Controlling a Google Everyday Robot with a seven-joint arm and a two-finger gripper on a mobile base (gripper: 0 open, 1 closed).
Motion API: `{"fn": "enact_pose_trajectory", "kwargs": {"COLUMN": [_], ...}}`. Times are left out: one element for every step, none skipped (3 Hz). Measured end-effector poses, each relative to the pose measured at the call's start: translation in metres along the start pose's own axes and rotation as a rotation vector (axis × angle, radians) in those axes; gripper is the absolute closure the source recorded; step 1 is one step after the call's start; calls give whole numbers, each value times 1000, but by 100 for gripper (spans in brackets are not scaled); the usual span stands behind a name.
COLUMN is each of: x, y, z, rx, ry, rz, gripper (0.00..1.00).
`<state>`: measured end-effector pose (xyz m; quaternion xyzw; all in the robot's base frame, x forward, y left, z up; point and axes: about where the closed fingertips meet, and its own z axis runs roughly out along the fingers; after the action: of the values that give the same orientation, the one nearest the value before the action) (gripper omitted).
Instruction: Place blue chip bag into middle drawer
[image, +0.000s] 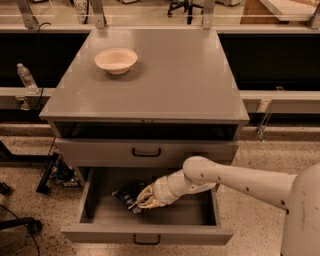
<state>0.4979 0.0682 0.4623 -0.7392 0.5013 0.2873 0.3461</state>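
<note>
The pale two-finger claw (141, 199) at the end of the white jointed arm (240, 181) reaches down inside the wide grey metal middle drawer (150, 234), which stands open; the small crinkly dark-blue foil chip bag (125, 192) lies on the drawer floor, touching the claw on the side towards the view's left; whether the claw clamps the bag or merely rests against it I cannot tell; below the claw, on the drawer's front, sits a small black handle (146, 242); just above the claw is the shut grey drawer front (95, 152); well above the claw and leftward, a cream round bowl (116, 60) stands on the flat grey cabinet top (180, 85).
</note>
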Motion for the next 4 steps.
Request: {"fn": "enact_pose_trajectory", "kwargs": {"x": [-1, -1, -1, 4], "y": [1, 2, 2, 4], "z": [2, 3, -4, -23], "rx": [-3, -6, -3, 26], "ry": [-2, -4, -20, -35], "rz": [0, -1, 4, 25], "gripper": [36, 13, 0, 0]}}
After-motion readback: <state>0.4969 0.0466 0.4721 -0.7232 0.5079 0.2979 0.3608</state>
